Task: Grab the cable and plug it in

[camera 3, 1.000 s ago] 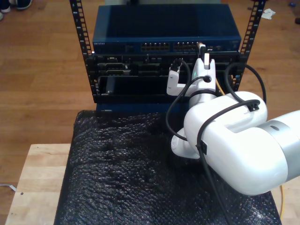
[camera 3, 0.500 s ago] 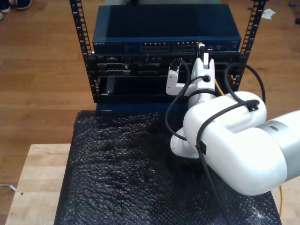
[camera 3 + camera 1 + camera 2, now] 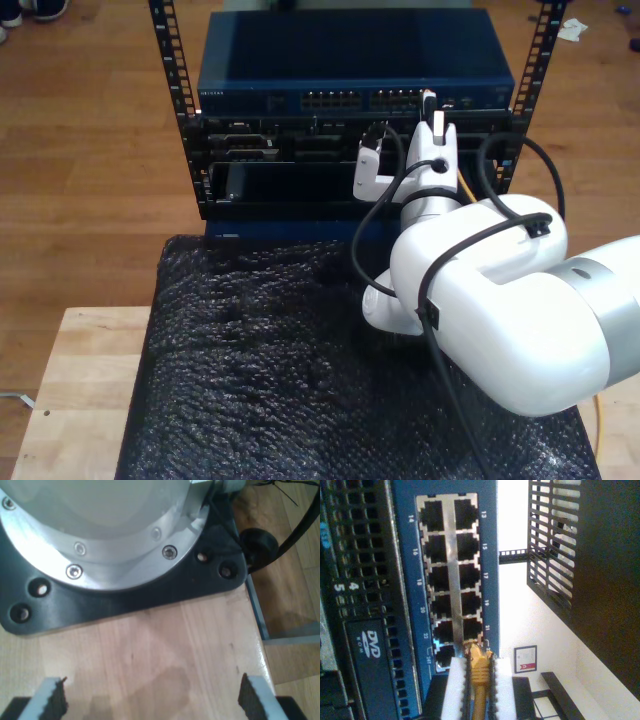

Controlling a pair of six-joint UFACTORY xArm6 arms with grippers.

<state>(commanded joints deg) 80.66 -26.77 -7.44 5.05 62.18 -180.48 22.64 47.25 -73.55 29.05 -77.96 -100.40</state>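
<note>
Exterior view, read from its left: a wooden bench (image 3: 85, 380) carries a black bubble-wrap sheet (image 3: 270, 380) that runs toward a rack (image 3: 190, 150) standing past the bench's far edge. In the rack sits a blue network switch (image 3: 350, 70) with rows of ports on its front face. Further toward that view's right, my second gripper (image 3: 430, 105) reaches up to the right-hand block of ports, the arm's white bulk (image 3: 490, 310) low over the sheet.

In the second wrist view, my second gripper (image 3: 479, 680) is clamped on the cable (image 3: 479, 680), the pads (image 3: 456, 690) close on either side just behind its plug (image 3: 476, 656). Holding so near the tip likely keeps the plug stiff and aimed. The plug's nose is at the mouth of a port at the end of the numbered block (image 3: 452, 580); I cannot tell whether it is seated.

My first gripper (image 3: 152, 697) stands wide apart with nothing between its pads, over bare wood beside an arm base (image 3: 100, 545), apparently parked out of the way.
</note>
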